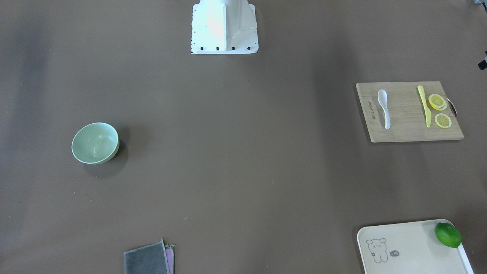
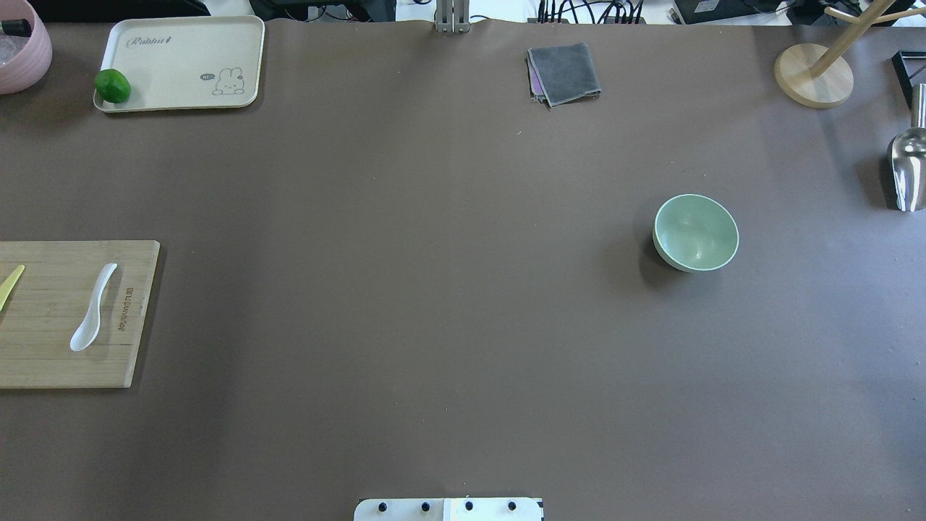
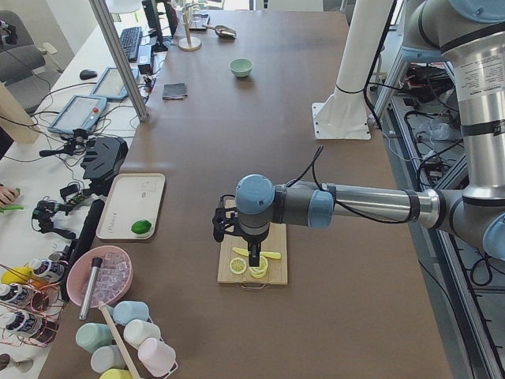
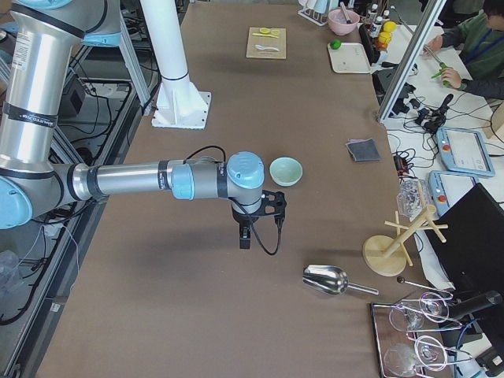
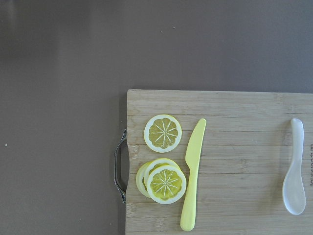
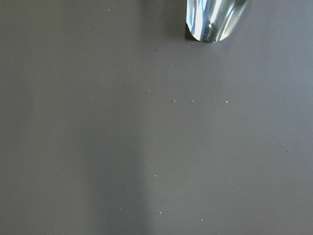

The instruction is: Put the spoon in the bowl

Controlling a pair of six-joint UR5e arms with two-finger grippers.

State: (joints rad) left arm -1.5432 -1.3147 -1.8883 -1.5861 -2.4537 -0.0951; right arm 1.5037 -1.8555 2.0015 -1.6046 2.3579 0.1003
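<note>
"Rabbit" is read on the cream tray (image 2: 181, 90); the engraving on the bamboo cutting board (image 2: 43, 358) is not legible. The white spoon (image 2: 92, 310) is laid on that board, ungripped; the left gripper (image 3: 254, 259) is held above the board's lemon slices (image 5: 163, 133). The mint bowl (image 2: 696, 233) and right gripper (image 4: 244, 236) are well apart from the board. Finger spacing cannot be told for either gripper.

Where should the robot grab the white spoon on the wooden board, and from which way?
Take the spoon by its slim handle, coming straight down from above and pinching across its width. It lies flat on the cutting board, so the handle's sides are free. The scoop is wider and rounded, and the yellow knife lies well apart.
</note>
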